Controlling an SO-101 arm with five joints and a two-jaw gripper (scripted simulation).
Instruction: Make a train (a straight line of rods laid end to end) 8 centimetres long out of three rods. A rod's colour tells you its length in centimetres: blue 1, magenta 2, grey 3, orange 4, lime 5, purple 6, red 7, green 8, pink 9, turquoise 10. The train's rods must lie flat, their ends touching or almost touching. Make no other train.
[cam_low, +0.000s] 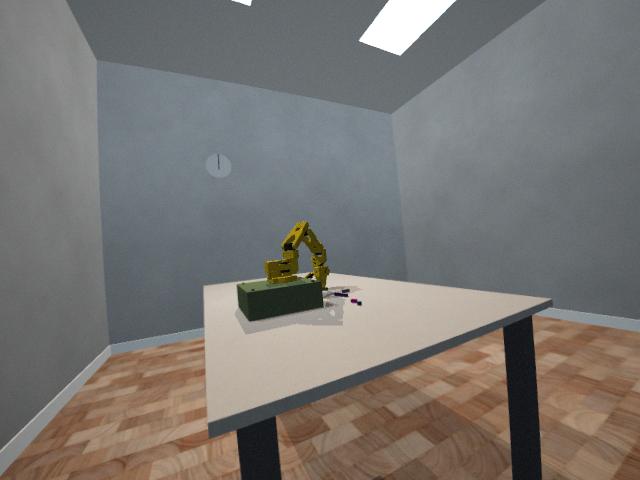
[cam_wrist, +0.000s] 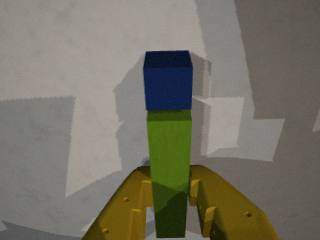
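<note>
The gripper [cam_wrist: 172, 194] is clamped on the lime rod [cam_wrist: 171, 160], whose long axis points straight out from the jaws to the blue rod [cam_wrist: 168, 80] just beyond its far end in line.

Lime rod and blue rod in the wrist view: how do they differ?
The lime rod is long; the blue rod is a short cube. The gripper clamps the lime rod, while the blue one sits free at its far end. Both line up, ends not quite touching.
</note>
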